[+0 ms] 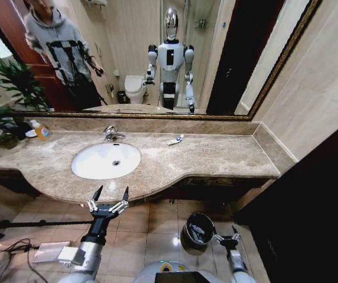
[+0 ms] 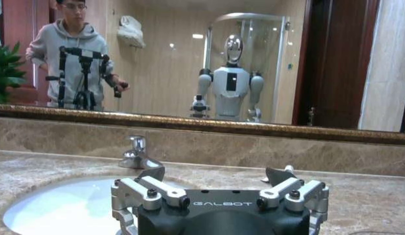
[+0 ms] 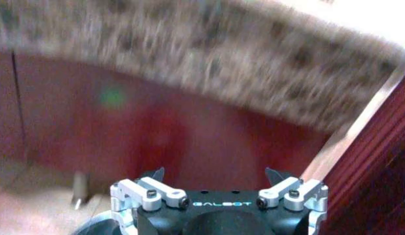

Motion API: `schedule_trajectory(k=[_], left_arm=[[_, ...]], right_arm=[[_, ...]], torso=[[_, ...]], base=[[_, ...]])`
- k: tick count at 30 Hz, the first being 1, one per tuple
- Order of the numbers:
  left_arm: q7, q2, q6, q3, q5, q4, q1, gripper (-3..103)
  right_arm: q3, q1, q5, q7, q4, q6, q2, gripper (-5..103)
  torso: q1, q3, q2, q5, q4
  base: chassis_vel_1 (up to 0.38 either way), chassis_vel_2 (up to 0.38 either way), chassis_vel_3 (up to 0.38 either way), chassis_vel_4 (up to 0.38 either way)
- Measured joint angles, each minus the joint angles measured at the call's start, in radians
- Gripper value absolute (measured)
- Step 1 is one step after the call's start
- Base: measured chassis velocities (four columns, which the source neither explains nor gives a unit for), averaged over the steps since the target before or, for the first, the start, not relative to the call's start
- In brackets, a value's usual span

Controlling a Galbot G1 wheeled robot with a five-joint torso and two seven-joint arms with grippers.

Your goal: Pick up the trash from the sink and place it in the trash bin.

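Now left gripper (image 1: 110, 194) wide open, empty, right gripper (image 1: 226, 234) open by bin (image 1: 193, 233)

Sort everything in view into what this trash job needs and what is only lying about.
For the job: white oval porcelain sink; small round black trash bin holding white bits; left gripper, fingers open; right gripper.

Lying about: orange soap bottle; white-and-blue tube on the counter; chrome faucet; green plant.

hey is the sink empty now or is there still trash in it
Empty, as far as the head view shows: the sink is bare white around its drain. White bits already lie in the trash bin. One white tube lies on the counter.
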Motion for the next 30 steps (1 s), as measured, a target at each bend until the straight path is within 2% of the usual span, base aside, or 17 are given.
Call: schedule_trajectory(k=[4, 5, 8, 9, 12, 13, 15, 16, 19, 20, 23, 28, 30], left_arm=[[0.000, 0.000, 0.000, 0.000, 0.000, 0.000, 0.000, 100], [0.000, 0.000, 0.000, 0.000, 0.000, 0.000, 0.000, 100], [0.000, 0.000, 0.000, 0.000, 0.000, 0.000, 0.000, 100], [0.000, 0.000, 0.000, 0.000, 0.000, 0.000, 0.000, 100], [0.000, 0.000, 0.000, 0.000, 0.000, 0.000, 0.000, 100], [0.000, 0.000, 0.000, 0.000, 0.000, 0.000, 0.000, 100], [0.000, 0.000, 0.000, 0.000, 0.000, 0.000, 0.000, 100], [0.000, 0.000, 0.000, 0.000, 0.000, 0.000, 0.000, 100], [0.000, 0.000, 0.000, 0.000, 0.000, 0.000, 0.000, 100], [0.000, 0.000, 0.000, 0.000, 0.000, 0.000, 0.000, 100], [0.000, 0.000, 0.000, 0.000, 0.000, 0.000, 0.000, 100], [0.000, 0.000, 0.000, 0.000, 0.000, 0.000, 0.000, 100], [0.000, 0.000, 0.000, 0.000, 0.000, 0.000, 0.000, 100]], right_arm=[[0.038, -0.087, 0.031, -0.046, 0.182, -0.004, 0.007, 100], [0.038, -0.087, 0.031, -0.046, 0.182, -0.004, 0.007, 100], [0.068, -0.137, 0.079, -0.069, 0.348, -0.035, 0.013, 100], [0.068, -0.137, 0.079, -0.069, 0.348, -0.035, 0.013, 100], [0.079, -0.146, 0.136, -0.080, 0.489, -0.089, 0.010, 100], [0.079, -0.146, 0.136, -0.080, 0.489, -0.089, 0.010, 100], [0.073, -0.124, 0.193, -0.084, 0.572, -0.162, -0.004, 100], [0.073, -0.124, 0.193, -0.084, 0.572, -0.162, -0.004, 100], [0.045, -0.052, 0.267, -0.084, 0.632, -0.265, -0.040, 100], [0.045, -0.052, 0.267, -0.084, 0.632, -0.265, -0.040, 100], [0.009, 0.074, 0.319, -0.081, 0.636, -0.355, -0.092, 100], [-0.025, 0.180, 0.350, -0.081, 0.601, -0.409, -0.139, 100], [-0.063, 0.267, 0.371, -0.083, 0.554, -0.439, -0.182, 100]], torso=[[0.000, 0.000, 0.000, 0.0000, 0.0000], [0.000, 0.000, 0.000, 0.0000, 0.0000], [0.000, 0.000, 0.000, 0.0002, -0.0001], [0.000, 0.000, 0.000, 0.0002, -0.0001], [0.000, 0.000, 0.000, 0.0003, 0.0000], [0.000, 0.000, 0.000, 0.0003, 0.0000], [0.000, 0.000, 0.000, 0.0002, 0.0000], [0.000, 0.000, 0.000, 0.0002, 0.0000], [0.000, 0.000, 0.000, 0.0003, 0.0000], [0.000, 0.000, 0.000, 0.0003, 0.0000], [0.000, 0.000, 0.000, 0.0004, 0.0002], [0.000, 0.000, 0.000, 0.0003, 0.0002], [0.000, 0.000, 0.000, 0.0004, 0.0001]], base=[[0.000, 0.000, 0.000, 0.000], [0.000, 0.000, 0.000, 0.000], [0.000, 0.000, 0.000, 0.000], [0.000, 0.000, 0.000, 0.000], [0.000, 0.000, 0.000, 0.000], [0.000, 0.000, 0.000, 0.000], [0.000, 0.000, 0.000, 0.000], [0.000, 0.000, 0.000, 0.000], [0.000, 0.000, 0.000, 0.000], [0.000, 0.000, 0.000, 0.000], [0.000, 0.000, 0.000, 0.000], [0.000, 0.000, 0.000, 0.000], [0.000, 0.000, 0.000, 0.000]])
